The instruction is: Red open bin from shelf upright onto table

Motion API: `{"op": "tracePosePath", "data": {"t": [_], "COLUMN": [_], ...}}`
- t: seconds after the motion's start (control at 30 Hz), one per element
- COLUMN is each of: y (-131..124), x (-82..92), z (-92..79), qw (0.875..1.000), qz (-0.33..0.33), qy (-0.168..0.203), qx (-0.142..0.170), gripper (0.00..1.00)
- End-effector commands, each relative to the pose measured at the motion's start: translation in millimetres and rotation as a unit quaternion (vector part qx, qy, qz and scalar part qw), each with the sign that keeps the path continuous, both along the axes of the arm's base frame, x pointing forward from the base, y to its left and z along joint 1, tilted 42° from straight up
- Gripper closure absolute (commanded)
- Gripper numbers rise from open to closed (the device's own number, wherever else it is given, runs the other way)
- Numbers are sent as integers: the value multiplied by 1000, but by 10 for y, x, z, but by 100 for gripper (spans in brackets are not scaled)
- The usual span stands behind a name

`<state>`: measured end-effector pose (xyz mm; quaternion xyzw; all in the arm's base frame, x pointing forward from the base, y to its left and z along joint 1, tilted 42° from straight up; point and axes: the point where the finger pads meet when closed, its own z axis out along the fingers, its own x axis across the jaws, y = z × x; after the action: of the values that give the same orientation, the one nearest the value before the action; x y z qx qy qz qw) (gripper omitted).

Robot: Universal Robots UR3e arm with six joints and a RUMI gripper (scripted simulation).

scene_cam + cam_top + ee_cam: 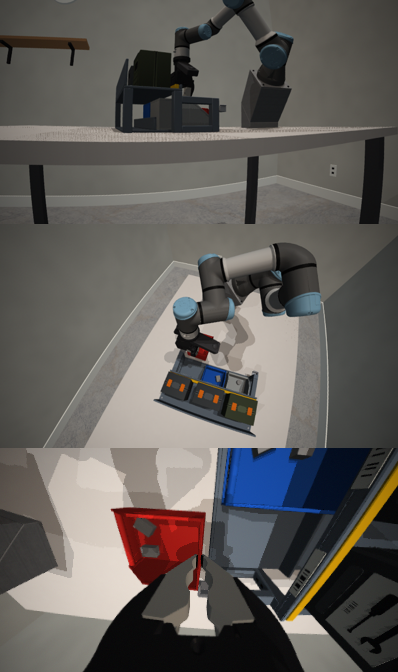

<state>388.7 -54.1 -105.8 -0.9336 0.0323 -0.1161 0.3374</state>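
Note:
The red open bin [203,355] [205,110] [180,533] is off the shelf [192,368] [176,111] [245,543], just outside its open front, beside the empty left bay. In the wrist view, two grey parts, one [145,527] above the other [150,551], lie in it. My gripper [193,354] [199,555] points down, its fingertips closed on the bin's wall on the shelf side. The bin looks roughly upright. Its underside is hidden, so its height over the table [155,349] cannot be told exactly.
The blue bin [210,380] [270,483] and the grey bin [233,386] [194,118] stand in the shelf's other bays. Three tool cases [173,391] [207,403] [240,416] stand on its upper level. The arm's base [265,103] stands beyond the shelf's open front.

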Motion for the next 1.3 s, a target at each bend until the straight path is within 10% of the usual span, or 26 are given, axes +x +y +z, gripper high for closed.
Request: {"op": "tracePosePath", "data": {"t": [0.0,0.67,0.7,1.27], "y": [-8,39,39,39], "x": [5,24,23,23], "z": [-1,-57,-56,-56], "qw": [1000,1000,1000,1000], "qz": [-1,-1,-1,-1], "qy": [-1,-1,-1,-1], "qx": [-1,-1,-1,-1], "gripper": [100,100,80,80]}}
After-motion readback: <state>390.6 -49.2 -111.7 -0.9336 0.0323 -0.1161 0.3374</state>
